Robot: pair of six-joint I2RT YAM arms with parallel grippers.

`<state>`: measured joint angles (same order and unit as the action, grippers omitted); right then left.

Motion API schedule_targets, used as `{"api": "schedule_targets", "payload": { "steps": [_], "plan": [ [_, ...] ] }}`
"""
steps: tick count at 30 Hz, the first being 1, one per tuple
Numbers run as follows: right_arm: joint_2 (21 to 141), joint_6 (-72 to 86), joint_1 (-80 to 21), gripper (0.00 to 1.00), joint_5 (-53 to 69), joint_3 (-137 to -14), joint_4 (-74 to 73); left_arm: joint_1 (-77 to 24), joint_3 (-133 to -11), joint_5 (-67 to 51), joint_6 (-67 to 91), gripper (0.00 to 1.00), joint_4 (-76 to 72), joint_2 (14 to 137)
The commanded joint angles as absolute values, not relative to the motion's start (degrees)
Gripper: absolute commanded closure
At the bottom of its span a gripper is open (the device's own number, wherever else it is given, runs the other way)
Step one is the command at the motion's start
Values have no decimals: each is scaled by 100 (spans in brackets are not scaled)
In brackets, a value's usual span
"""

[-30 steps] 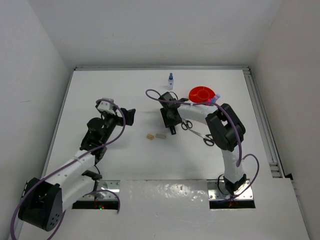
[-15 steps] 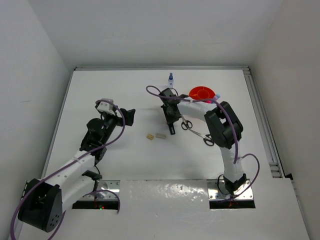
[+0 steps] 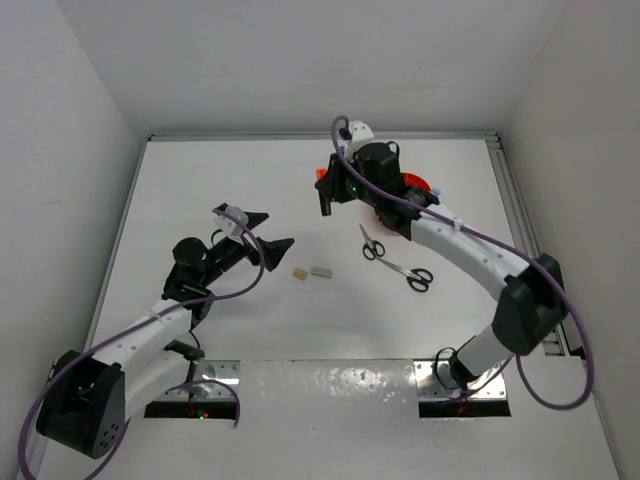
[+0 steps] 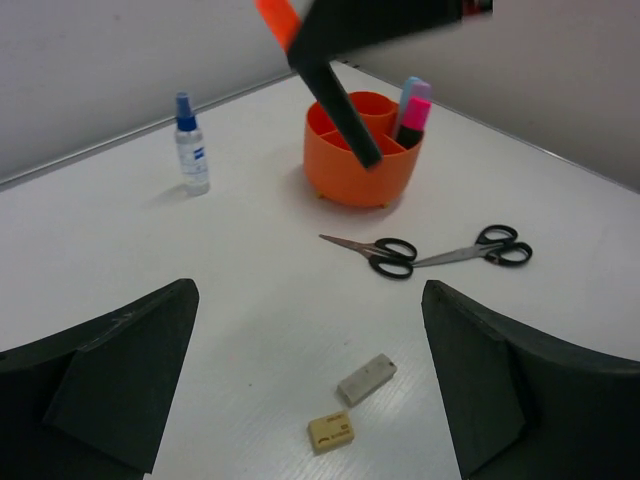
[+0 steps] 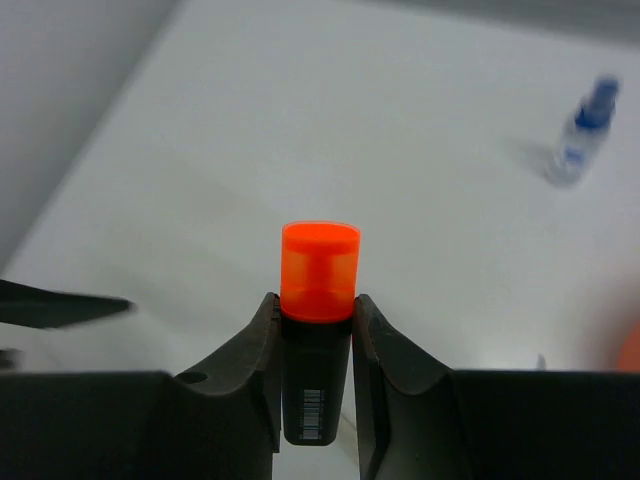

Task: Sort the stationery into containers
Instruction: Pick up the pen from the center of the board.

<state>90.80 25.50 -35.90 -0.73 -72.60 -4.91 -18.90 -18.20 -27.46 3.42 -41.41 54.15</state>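
1. So, top view first: the right gripper (image 3: 324, 190) is up over the far middle of the table (image 3: 200, 180), clamped on an orange-capped marker (image 3: 320, 177).
   - The orange tub (image 3: 419, 184) sits just to its right, mostly hidden behind that arm.
   - The left gripper (image 3: 268, 231) hangs over the left-middle with its fingers spread wide and nothing in them.
   - Just right of it, a beige eraser (image 3: 299, 272) and a grey eraser (image 3: 321, 270) lie side by side.
   - Further right are the far scissors (image 3: 372, 245) and the near scissors (image 3: 413, 277), lying end to end.
2. Left wrist view: the two black fingers sit in the bottom corners, well apart, and both erasers lie on the table between them.
   - Beyond those, the near scissors' blades reach the far scissors' handles.
   - Further off, the tub holds a pink-capped marker (image 4: 413, 115) and a pale-capped marker (image 4: 408, 92), both standing in a right-hand compartment.
   - A blue-capped bottle (image 4: 190, 145) stands upright left of the tub, apart from it.
   - The held marker's orange cap pokes in at the top edge.
3. Right wrist view: both fingers pinch the marker's black body, and the orange cap sticks out past the tips. The bottle is a blur on the table at far right.
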Motion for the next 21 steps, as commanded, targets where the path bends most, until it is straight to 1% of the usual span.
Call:
{"api": "schedule_targets", "payload": {
  "steps": [1,3,6,13,16,19,20,21],
  "plan": [
    [8860,2856,-3857,100,97,-6874,974,-2030,-1916,-3551,62,7,-4640,5484],
    [8763,2944,-3937,100,88,-6759,1342,-2091,-1968,-3376,61,4,-4676,5493],
    [8666,3015,-4148,100,18,-6548,1817,-2127,-2004,-3244,184,2,-4912,5546],
    [8631,2997,-4500,100,-114,-6381,2188,-2250,-2065,-3121,457,1,-5300,5686],
    [8613,3050,-4631,100,-79,-6346,2250,-2303,-2057,-2700,606,1,-5212,5739],
    [8578,3085,-4763,100,-62,-6311,2250,-2311,-2083,-2041,694,8,-5089,5774],
    [8578,3094,-4781,100,-62,-6293,2224,-2312,-2092,-1743,712,16,-5071,5766],
    [8578,3094,-4833,100,-62,-6249,2215,-2303,-2100,-1618,747,20,-5036,5766]
  ]
}}
